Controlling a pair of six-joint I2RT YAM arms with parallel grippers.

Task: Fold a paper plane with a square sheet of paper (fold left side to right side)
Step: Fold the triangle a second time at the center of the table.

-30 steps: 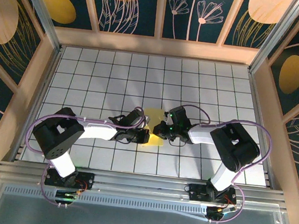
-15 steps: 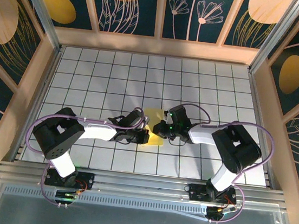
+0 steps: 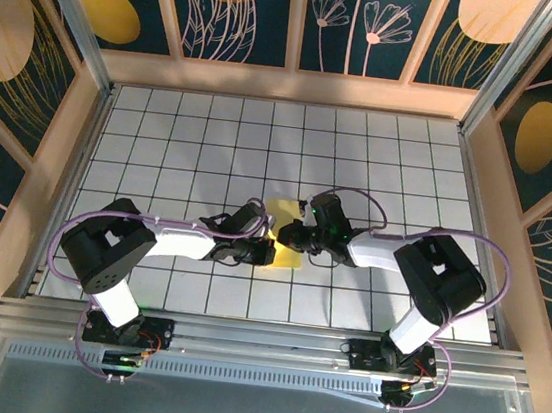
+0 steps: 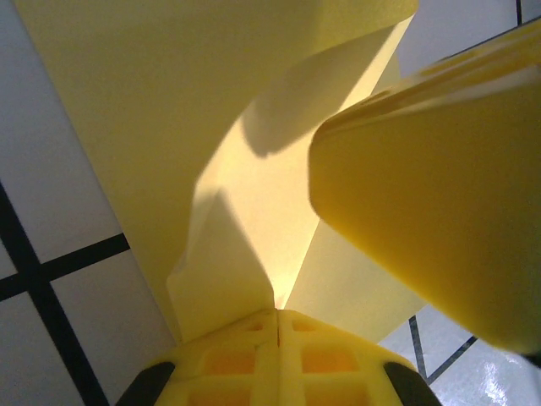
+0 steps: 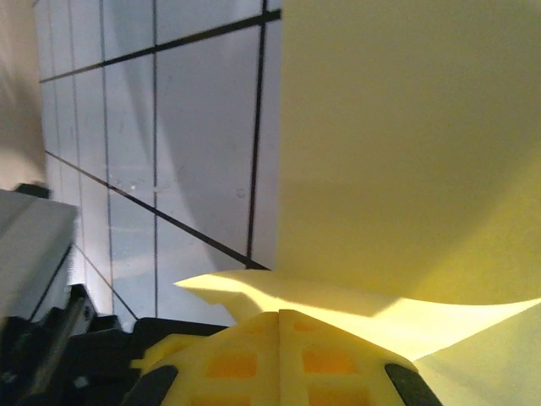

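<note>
Top view high, looking down, wrist views close, sharing yellow paper [image 3: 284,211]

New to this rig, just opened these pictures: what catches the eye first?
The bright yellow square sheet of paper lies mid-table on the white grid tiles. The left gripper and right gripper meet over it, each shut on a lifted part of it.

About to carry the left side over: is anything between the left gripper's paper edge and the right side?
The right gripper, shut on the paper close beside the left gripper, sits in the fold's path. Nothing else visible does.
</note>
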